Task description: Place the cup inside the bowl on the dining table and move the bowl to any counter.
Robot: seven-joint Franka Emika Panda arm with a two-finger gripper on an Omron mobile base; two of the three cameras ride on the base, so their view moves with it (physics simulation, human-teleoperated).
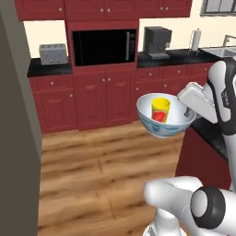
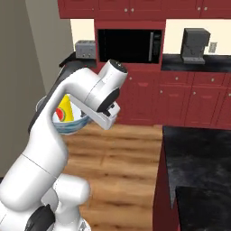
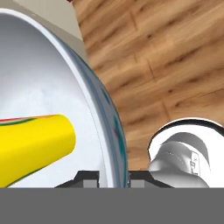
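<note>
The pincer (image 3: 113, 177) is narrowed onto the rim of the bowl (image 1: 162, 125), its two dark tips sitting at the bottom centre of the hand view with the thin white wall between them, one tip inside and one outside. In the left base view the pincer (image 1: 188, 112) meets the bowl's right edge at centre right of the frame, and the bowl hangs in the air over the wooden floor (image 1: 97, 175), tilted a little toward the camera. It is a wide, deep white bowl with a faint blue pattern on its outer wall. One small yellow cup (image 1: 160, 110) with a red mark stands inside it, leaning against the inner wall. In the right base view the bowl (image 2: 70, 125) and cup (image 2: 64, 110) show at centre left, partly hidden behind the white arm. One bowl and one cup are in sight. A black marbled surface (image 2: 198, 162) fills the lower right of the right base view. Against the far wall stand one microwave (image 1: 104, 47), one toaster (image 1: 53, 54) and one coffee machine (image 1: 156, 41).
</note>
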